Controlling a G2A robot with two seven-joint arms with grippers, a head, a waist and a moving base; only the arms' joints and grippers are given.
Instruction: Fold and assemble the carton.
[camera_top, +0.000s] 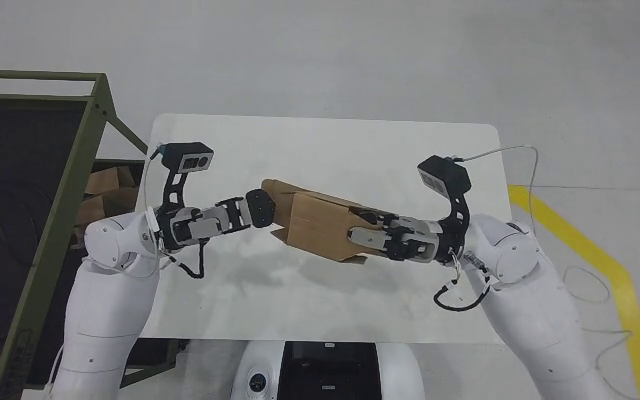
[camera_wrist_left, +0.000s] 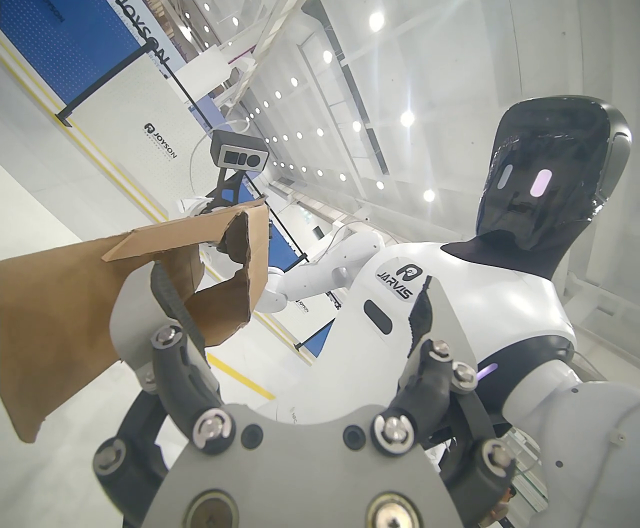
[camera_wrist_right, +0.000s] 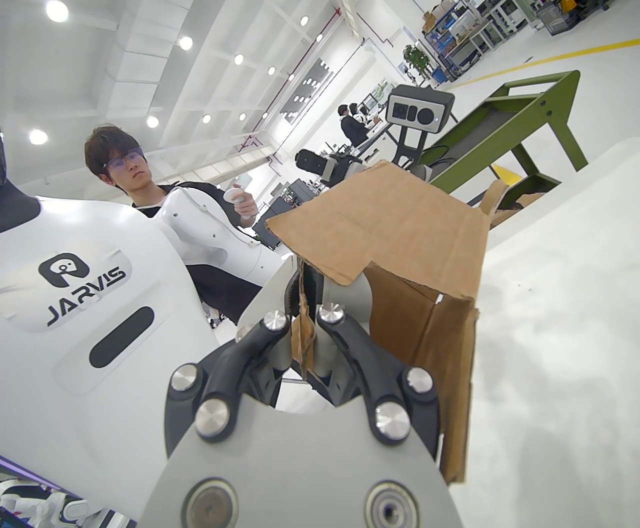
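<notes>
The brown carton (camera_top: 318, 225) hangs partly folded above the white table (camera_top: 400, 150), between both arms. My right gripper (camera_top: 360, 238) is shut on a thin cardboard panel at the carton's near right end; in the right wrist view the fingers (camera_wrist_right: 320, 300) pinch that panel's edge, with the carton (camera_wrist_right: 400, 225) rising beyond them. My left gripper (camera_top: 260, 211) is at the carton's left end, open. In the left wrist view one finger (camera_wrist_left: 167, 292) rests against the carton (camera_wrist_left: 75, 310) beside a bent flap (camera_wrist_left: 250, 260), and the other finger (camera_wrist_left: 425, 310) stands well apart.
A green metal frame (camera_top: 60, 150) stands off the table's left side, with loose cardboard pieces (camera_top: 100, 195) beneath it. A yellow floor line (camera_top: 570, 240) runs to the right. Bare table lies behind and in front of the carton.
</notes>
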